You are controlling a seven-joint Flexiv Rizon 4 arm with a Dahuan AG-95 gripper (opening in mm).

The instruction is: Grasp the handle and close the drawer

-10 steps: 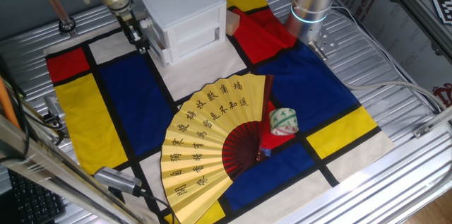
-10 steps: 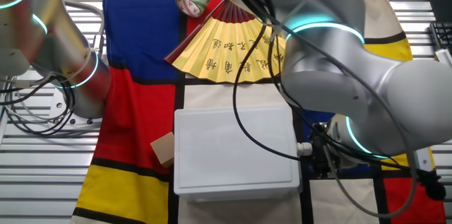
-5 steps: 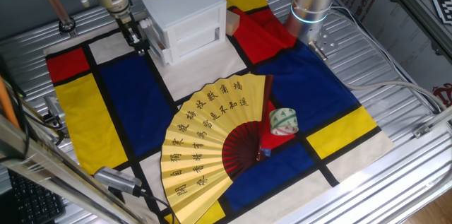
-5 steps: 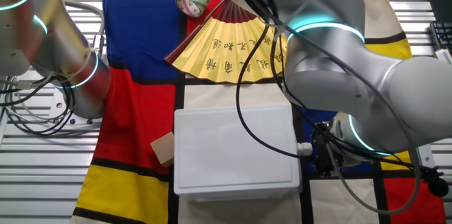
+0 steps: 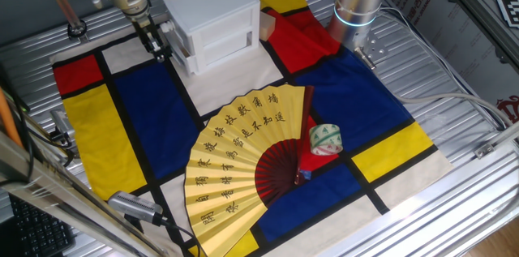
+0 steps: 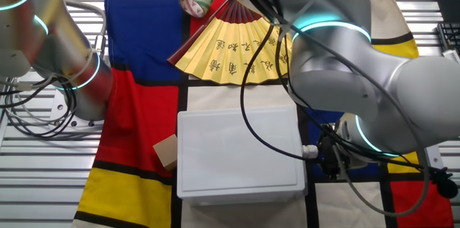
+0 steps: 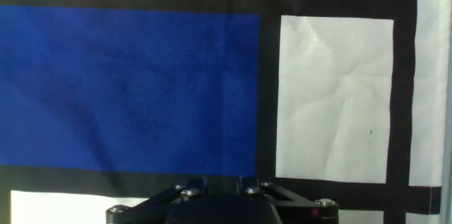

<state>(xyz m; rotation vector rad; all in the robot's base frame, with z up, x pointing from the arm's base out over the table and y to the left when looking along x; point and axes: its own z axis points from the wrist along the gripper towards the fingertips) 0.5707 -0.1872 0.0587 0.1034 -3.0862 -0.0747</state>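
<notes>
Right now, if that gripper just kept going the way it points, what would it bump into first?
Most likely the patterned cloth: the hand view shows its blue, white, yellow and red panels ahead. The gripper hangs beside the white cabinet, pointing down.

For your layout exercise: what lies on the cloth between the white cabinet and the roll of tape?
The open yellow fan lies between the cabinet and the tape roll, in both fixed views.

1. Columns of black Chinese characters run across the open yellow paper folding fan (image 5: 243, 160), visible in both fixed views (image 6: 241, 52); individual characters are too small to read reliably.
</notes>
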